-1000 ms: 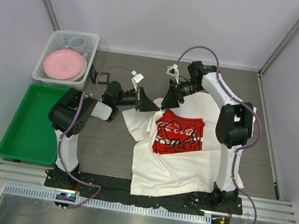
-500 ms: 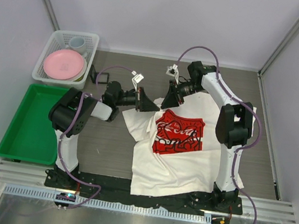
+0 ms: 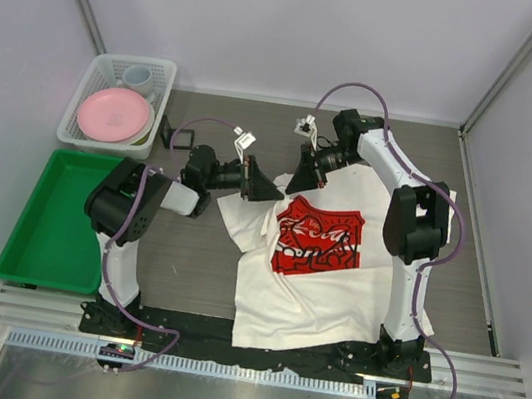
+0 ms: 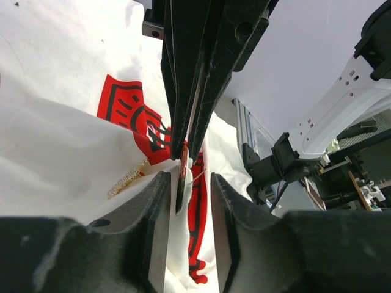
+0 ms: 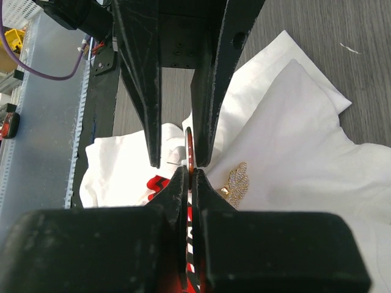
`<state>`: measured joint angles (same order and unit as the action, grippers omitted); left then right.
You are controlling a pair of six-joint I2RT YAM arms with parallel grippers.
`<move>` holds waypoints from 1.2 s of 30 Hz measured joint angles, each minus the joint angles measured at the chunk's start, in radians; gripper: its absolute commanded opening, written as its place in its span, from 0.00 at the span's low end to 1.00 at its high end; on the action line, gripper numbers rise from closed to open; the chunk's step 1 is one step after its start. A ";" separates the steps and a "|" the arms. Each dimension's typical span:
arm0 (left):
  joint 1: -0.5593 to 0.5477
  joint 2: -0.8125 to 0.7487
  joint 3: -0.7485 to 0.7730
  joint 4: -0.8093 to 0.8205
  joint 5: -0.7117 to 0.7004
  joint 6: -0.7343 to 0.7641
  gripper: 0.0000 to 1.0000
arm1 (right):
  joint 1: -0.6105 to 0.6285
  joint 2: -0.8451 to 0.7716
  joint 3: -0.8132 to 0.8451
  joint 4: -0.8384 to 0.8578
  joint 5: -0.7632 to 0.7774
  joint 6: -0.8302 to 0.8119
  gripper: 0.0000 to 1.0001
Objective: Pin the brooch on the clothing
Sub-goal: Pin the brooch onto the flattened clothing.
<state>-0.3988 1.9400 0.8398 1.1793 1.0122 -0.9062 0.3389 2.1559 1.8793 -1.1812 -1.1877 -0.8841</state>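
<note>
The white T-shirt (image 3: 315, 304) lies on the table, its red print (image 3: 319, 236) facing up. Both grippers meet over its upper left part. My right gripper (image 5: 190, 172) is shut on a thin round red brooch (image 5: 189, 146), seen edge-on, with its pin sticking out sideways. My left gripper (image 4: 188, 177) is open, its fingers (image 4: 160, 207) on either side of that brooch (image 4: 181, 180), which is nearer the left finger. From above, the left gripper (image 3: 270, 189) and right gripper (image 3: 300, 185) nearly touch. A fold of shirt rises between the left fingers.
A gold leaf-shaped brooch (image 5: 236, 182) lies on the white cloth beside the grippers; it also shows in the left wrist view (image 4: 127, 178). A white basket (image 3: 166, 93) with a pink plate (image 3: 112, 114) and a cup (image 3: 139, 75) stands at the back left. A green tray (image 3: 55, 222) is in front of it.
</note>
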 measured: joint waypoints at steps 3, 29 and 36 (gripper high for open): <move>0.007 -0.014 -0.014 -0.006 0.000 0.007 0.42 | 0.000 0.000 0.000 0.000 0.000 0.001 0.01; 0.009 -0.084 -0.043 -0.184 -0.089 0.212 0.49 | 0.000 0.013 0.000 0.007 0.002 0.090 0.01; -0.007 -0.089 -0.043 -0.204 -0.101 0.233 0.52 | 0.000 0.013 0.000 0.031 0.015 0.132 0.01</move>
<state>-0.4057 1.8507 0.7963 0.9756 0.9108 -0.6731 0.3386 2.1685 1.8793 -1.1507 -1.1725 -0.7521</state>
